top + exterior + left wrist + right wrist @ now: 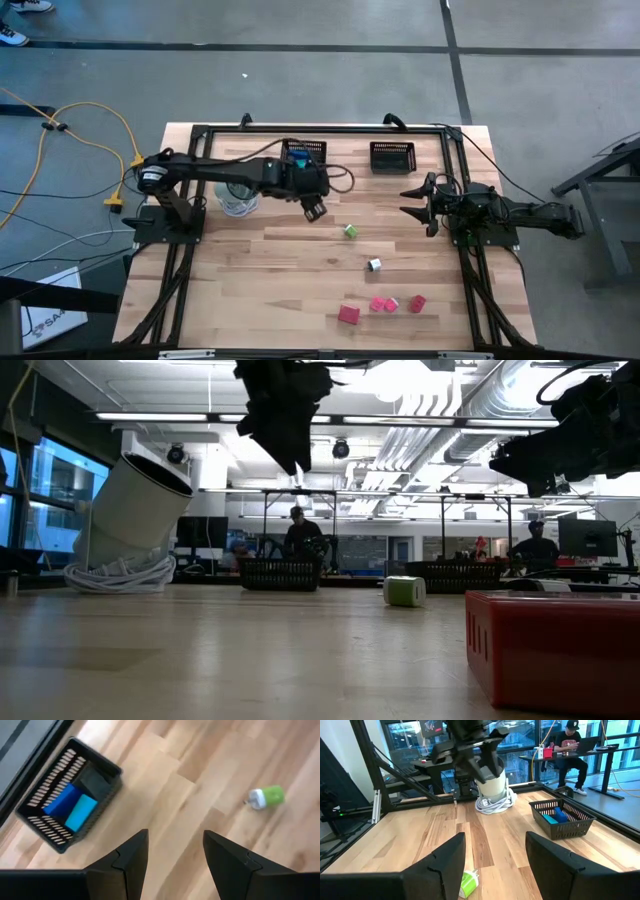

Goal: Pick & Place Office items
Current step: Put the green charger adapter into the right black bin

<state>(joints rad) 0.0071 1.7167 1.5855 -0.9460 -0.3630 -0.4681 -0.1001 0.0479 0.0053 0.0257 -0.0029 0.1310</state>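
Observation:
My left gripper (314, 208) hangs open and empty above the table's middle, between the left mesh basket (305, 155) and a green-and-white piece (350, 231). In the left wrist view (175, 855) the basket (70, 795) holds a blue (62, 802), a teal (82, 812) and a black piece (92, 780); the green piece (267, 796) lies on the wood. My right gripper (420, 203) is open and empty at the table's right side; its wrist view (495, 865) shows the green piece (469, 882) just ahead. A white-and-black piece (374, 265), a red block (348, 314) and pink and red pieces (380, 304) (416, 302) lie toward the near edge.
A second black mesh basket (392, 157) stands at the far edge, right of the first. A white cylinder with a coiled white cable (238, 200) stands under the left arm. A black frame (320, 128) runs around the table. People sit in the room behind (298, 535).

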